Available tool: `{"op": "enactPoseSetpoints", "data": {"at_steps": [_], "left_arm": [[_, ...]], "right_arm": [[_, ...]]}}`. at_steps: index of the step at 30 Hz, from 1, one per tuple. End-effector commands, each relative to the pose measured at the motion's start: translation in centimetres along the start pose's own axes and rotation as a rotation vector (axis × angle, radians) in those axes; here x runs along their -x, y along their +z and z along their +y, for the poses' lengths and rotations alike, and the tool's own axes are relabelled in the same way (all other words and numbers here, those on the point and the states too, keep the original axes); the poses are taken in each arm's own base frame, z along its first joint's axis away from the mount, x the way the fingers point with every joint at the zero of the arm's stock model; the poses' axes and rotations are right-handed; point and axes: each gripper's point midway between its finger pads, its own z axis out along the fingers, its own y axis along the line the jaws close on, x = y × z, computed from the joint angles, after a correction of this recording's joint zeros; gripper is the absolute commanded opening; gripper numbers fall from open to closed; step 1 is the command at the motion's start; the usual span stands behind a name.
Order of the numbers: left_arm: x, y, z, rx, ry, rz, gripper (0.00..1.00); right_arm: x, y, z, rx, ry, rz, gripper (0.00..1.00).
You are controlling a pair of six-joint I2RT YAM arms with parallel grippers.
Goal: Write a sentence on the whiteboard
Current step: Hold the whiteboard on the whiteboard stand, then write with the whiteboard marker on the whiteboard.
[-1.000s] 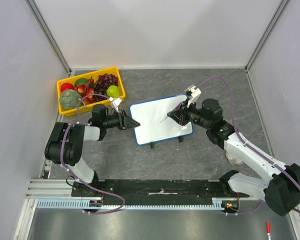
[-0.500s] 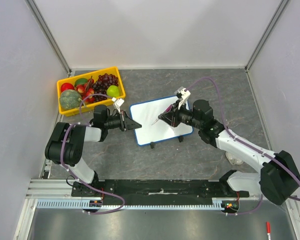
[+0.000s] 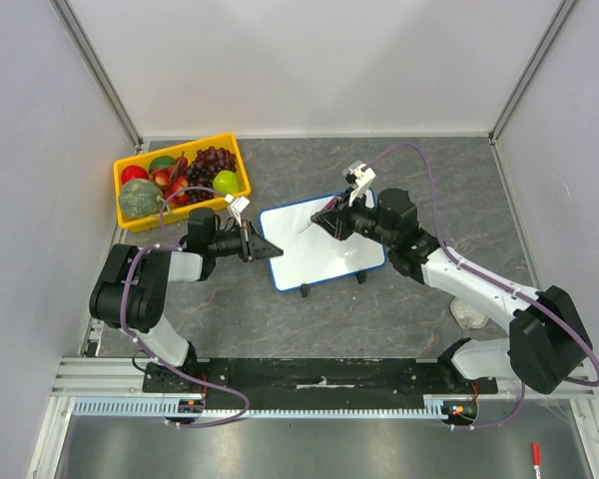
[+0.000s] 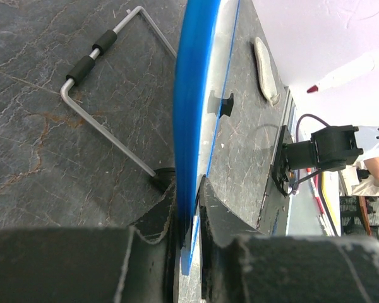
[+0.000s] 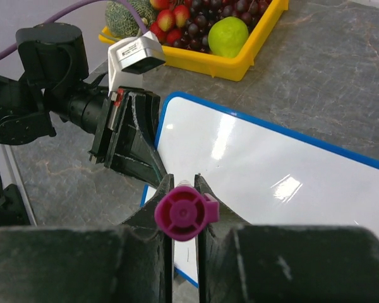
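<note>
- Pinched at its left edge between the fingers of left gripper [image 3: 265, 246]: whiteboard [image 3: 329, 249], mid-table, blank, long axis running left to right;
- Clenched in right gripper [image 3: 325, 222]: marker [image 3: 313, 221], tip slanting leftward over the far-left part of the board; contact too fine to tell.

The whiteboard [image 3: 319, 244] stands mid-frame on the desk [image 3: 409, 319], with the fruit tray [image 3: 176, 148] at upper left. The left pincer [image 3: 270, 247] clamps the board's left edge; the right pincer [image 3: 327, 221], holding a marker [image 5: 180, 213], is over its top.
</note>
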Motion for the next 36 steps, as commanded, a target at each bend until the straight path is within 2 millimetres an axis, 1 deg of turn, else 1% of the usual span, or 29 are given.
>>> {"op": "enactPoseSetpoints", "data": {"at_steps": [1,5,8,17,19,21,28,36], "left_arm": [[0.2,0.0,1.5,0.080,0.032,-0.010,0.02],[0.1,0.1,1.6,0.080,0.031,-0.007,0.02],[0.1,0.1,1.6,0.079,0.030,-0.007,0.02],[0.0,0.1,1.5,0.075,0.026,-0.004,0.02],[0.0,0.1,1.6,0.077,0.026,-0.004,0.02],[0.0,0.1,1.6,0.075,0.026,-0.003,0.02],[-0.2,0.2,1.6,0.074,0.020,0.003,0.02],[-0.1,0.2,1.6,0.074,0.020,0.000,0.02]], "right_arm": [[3.3,1.7,0.2,-0.016,-0.018,-0.091,0.00],[3.4,2.8,1.1,-0.006,-0.019,-0.099,0.00],[3.2,3.6,1.3,-0.021,-0.025,-0.096,0.00],[1.3,5.7,1.1,-0.071,-0.040,-0.060,0.00],[1.0,5.9,0.5,-0.095,-0.043,-0.051,0.00],[1.2,5.8,0.1,-0.119,-0.048,-0.059,0.00],[1.0,6.3,0.0,-0.120,-0.053,-0.054,0.00],[-0.1,6.3,-0.7,-0.142,-0.058,-0.025,0.00]]}}
